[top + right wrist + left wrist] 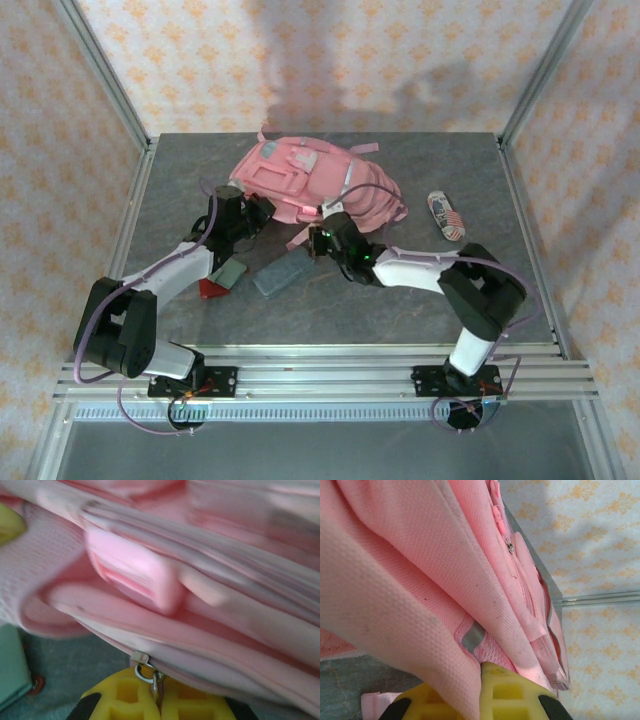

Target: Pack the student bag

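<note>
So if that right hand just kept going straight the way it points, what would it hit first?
The student bag: its pink fabric lies right ahead of the right hand, whose fingers are pinched on the bag's zip pull. The two look in contact, with nothing between.

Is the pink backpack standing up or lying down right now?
Lying down: the student bag rests flat on the table, its front patches facing up.

The student bag (420, 555) is matt pink cloth, coarsely woven; its zip pull (145, 673) is shiny metal. The right end effector (160, 694) is matt yellow plastic, the counter (400, 300) dull mottled grey.
</note>
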Controlling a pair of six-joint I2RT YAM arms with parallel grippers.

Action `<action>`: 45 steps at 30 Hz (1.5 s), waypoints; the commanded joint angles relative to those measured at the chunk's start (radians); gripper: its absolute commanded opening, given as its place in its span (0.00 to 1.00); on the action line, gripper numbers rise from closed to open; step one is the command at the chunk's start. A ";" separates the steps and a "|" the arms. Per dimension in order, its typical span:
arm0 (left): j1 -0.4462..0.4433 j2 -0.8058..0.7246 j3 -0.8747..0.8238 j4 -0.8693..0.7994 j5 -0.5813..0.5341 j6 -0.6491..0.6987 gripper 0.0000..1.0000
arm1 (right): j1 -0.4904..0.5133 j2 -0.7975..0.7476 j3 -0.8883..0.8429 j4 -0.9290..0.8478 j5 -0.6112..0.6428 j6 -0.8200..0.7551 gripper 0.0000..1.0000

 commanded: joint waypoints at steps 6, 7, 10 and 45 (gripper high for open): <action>0.047 0.001 0.015 0.049 -0.055 0.110 0.00 | -0.127 -0.185 -0.196 -0.205 0.008 0.056 0.00; 0.053 0.007 0.013 0.055 -0.054 0.118 0.00 | -0.145 -0.211 -0.222 -0.214 0.018 0.052 0.00; 0.065 0.039 0.027 0.053 -0.056 0.144 0.00 | -0.179 -0.278 -0.272 -0.248 0.044 0.035 0.00; -0.125 -0.109 -0.175 0.081 -0.053 0.091 0.55 | 0.045 -0.017 -0.099 0.004 -0.234 0.227 0.00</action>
